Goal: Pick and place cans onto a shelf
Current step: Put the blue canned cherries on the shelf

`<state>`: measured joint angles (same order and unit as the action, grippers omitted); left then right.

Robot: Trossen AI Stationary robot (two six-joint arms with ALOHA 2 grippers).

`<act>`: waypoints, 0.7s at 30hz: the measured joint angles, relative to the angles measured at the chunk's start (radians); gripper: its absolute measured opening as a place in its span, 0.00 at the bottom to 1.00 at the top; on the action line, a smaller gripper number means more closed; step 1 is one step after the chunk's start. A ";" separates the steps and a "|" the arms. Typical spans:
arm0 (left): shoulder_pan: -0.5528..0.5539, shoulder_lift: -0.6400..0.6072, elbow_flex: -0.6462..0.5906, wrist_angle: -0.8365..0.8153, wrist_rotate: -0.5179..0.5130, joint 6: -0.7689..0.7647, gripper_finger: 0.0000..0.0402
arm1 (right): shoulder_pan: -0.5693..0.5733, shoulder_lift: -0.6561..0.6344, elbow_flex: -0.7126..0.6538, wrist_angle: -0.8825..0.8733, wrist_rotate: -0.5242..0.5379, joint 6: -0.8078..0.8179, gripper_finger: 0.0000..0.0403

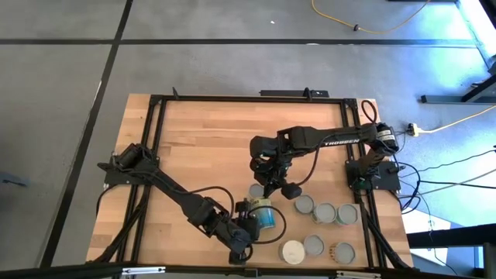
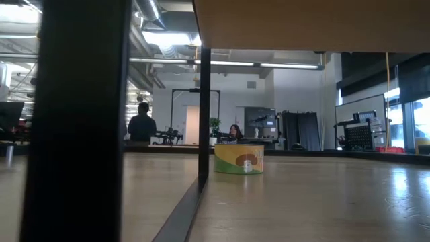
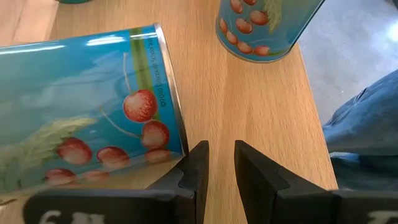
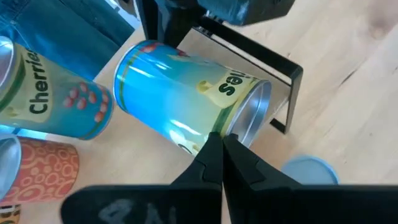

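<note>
A blue can [image 1: 264, 215] [image 3: 81, 112] [image 4: 186, 93] with a cherry label hangs tilted in the air above the plank tabletop, near the front. My left gripper [image 1: 260, 231] [image 3: 219, 158] hangs well above the table beside it on the near side, open by a narrow gap with nothing between its fingers. My right gripper [image 1: 273, 194] [image 4: 222, 140] hangs shut at the can's silver rim. Several more cans [image 1: 324, 212] stand upright to the right. A pale wooden panel with a dark edge [image 2: 302, 23], apparently the shelf, spans the top of the low view. My left gripper has the tilted can's rim [image 3: 181, 146] right beside the outer side of one finger [image 3: 198, 163]; I cannot tell whether they touch. My right gripper slants down from above, its shut fingertips [image 4: 214, 149] over the can's side by the silver rim; touching or not, I cannot tell.
Another cherry can [image 3: 267, 25] [image 4: 56, 93] and an orange one [image 4: 37, 168] stand upright close by. A green-yellow can [image 2: 238, 159] stands alone in the low view. A black frame [image 1: 155, 155] borders the table. A person in jeans [image 3: 367, 137] stands at the near edge.
</note>
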<state>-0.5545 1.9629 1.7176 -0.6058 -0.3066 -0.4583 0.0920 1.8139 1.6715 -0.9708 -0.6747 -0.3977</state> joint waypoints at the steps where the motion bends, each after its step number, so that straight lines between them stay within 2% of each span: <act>1: 0.000 0.000 0.000 0.000 -0.004 0.000 0.18 | 0.001 0.000 0.001 -0.005 0.001 0.000 0.00; 21: 0.000 0.001 0.000 -0.012 -0.084 0.006 0.18 | 0.012 -0.010 0.001 -0.026 0.013 0.003 0.00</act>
<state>-0.5541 1.9640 1.7172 -0.6182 -0.3903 -0.4526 0.1037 1.8034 1.6726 -0.9963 -0.6621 -0.3943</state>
